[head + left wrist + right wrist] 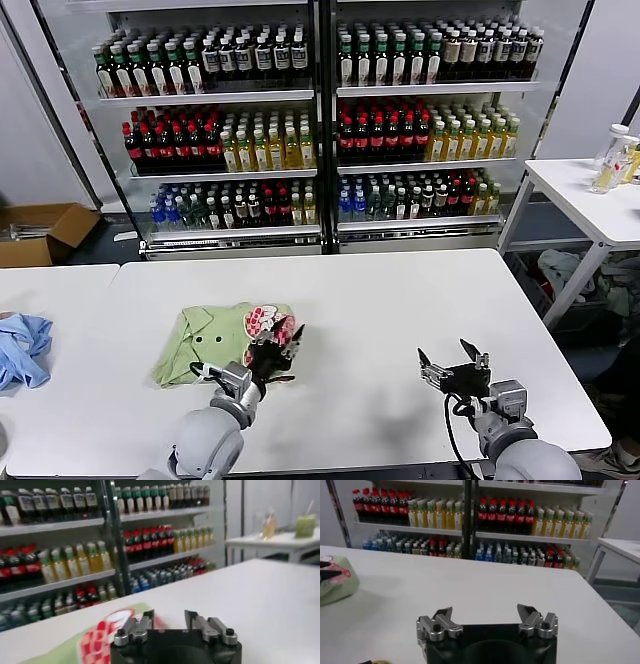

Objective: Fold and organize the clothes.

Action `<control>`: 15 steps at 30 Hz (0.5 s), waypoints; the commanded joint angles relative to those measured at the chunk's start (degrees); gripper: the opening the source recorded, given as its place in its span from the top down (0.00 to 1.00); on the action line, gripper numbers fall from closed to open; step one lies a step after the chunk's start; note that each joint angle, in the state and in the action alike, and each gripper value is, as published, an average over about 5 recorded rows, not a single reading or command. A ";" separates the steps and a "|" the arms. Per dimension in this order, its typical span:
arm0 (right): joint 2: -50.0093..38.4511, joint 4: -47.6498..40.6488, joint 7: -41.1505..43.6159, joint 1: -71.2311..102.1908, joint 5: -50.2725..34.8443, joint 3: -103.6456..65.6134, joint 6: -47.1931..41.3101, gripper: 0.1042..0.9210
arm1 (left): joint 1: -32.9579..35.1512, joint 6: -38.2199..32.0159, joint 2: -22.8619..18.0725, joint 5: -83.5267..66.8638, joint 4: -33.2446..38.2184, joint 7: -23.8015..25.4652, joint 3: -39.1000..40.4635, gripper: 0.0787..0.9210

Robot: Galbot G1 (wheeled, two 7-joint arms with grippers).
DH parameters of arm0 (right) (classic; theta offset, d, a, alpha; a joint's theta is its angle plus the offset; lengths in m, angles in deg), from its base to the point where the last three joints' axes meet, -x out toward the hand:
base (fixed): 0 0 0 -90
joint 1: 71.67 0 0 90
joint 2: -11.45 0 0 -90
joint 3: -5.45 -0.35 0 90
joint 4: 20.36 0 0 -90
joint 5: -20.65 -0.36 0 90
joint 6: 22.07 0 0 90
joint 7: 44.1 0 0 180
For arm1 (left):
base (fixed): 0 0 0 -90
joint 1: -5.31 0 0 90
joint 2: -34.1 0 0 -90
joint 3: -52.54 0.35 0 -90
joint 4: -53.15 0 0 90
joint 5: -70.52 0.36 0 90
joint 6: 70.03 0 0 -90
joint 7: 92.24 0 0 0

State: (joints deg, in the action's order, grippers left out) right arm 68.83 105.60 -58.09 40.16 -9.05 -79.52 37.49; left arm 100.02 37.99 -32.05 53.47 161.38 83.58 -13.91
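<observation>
The clothes, a light green polo shirt, lie folded into a rough bundle on the white table, with the red-and-white graphic on top at the right end. My left gripper hovers at that right edge with its jaws open. The left wrist view shows its fingers apart, bare table between them and the shirt just beside one fingertip. My right gripper sits open near the table's front right, well away from the shirt, with nothing between its fingers.
A light blue garment lies at the table's far left. Glass-door coolers full of bottles stand behind the table. At the right is a white side table with bottles, and a cardboard box sits on the floor at the left.
</observation>
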 commanded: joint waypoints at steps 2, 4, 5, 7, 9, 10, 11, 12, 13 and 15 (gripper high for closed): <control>1.25 -1.68 0.36 -4.98 -2.86 4.88 0.86 0.12 | 5.09 -4.31 -2.82 -15.11 6.60 0.45 -3.81 0.49; 2.23 -3.15 0.29 -8.60 -3.71 8.68 1.29 0.12 | 7.00 -5.30 -2.03 -14.99 8.20 -1.13 -7.56 0.42; 2.83 -4.02 0.18 -10.68 -4.05 10.61 1.51 0.12 | 7.69 -5.85 -1.50 -14.97 8.77 -1.99 -9.44 0.38; 4.70 -6.34 -0.24 -15.52 -5.07 15.52 2.05 0.12 | 9.17 -6.91 -0.12 -14.87 9.51 -3.82 -13.95 0.32; 6.81 -8.80 -0.77 -20.32 -5.97 20.11 2.68 0.12 | 10.51 -7.46 1.04 -14.81 9.75 -4.98 -18.05 0.25; 8.19 -10.46 -1.13 -22.72 -6.38 22.73 3.12 0.12 | 11.26 -7.73 1.53 -14.63 9.70 -5.60 -20.07 0.22; 9.53 -12.16 -1.49 -24.82 -6.66 24.97 3.59 0.12 | 11.90 -7.97 1.78 -14.49 9.58 -6.18 -21.65 0.18; 10.91 -13.87 -1.93 -26.92 -6.86 26.99 4.07 0.12 | 12.52 -8.15 1.93 -14.41 9.46 -6.74 -22.99 0.16; 12.56 -15.84 -2.44 -28.95 -7.01 29.10 4.63 0.12 | 13.14 -8.26 2.00 -14.29 9.34 -7.28 -24.19 0.15; 15.66 -19.27 -3.46 -31.72 -7.10 31.74 5.52 0.12 | 14.34 -8.42 1.85 -13.94 9.21 -8.08 -25.77 0.12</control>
State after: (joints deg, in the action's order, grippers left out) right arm 74.09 98.97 -59.09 26.93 -13.51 -66.22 40.11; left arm 107.33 32.45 -31.75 42.43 167.83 80.40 -24.51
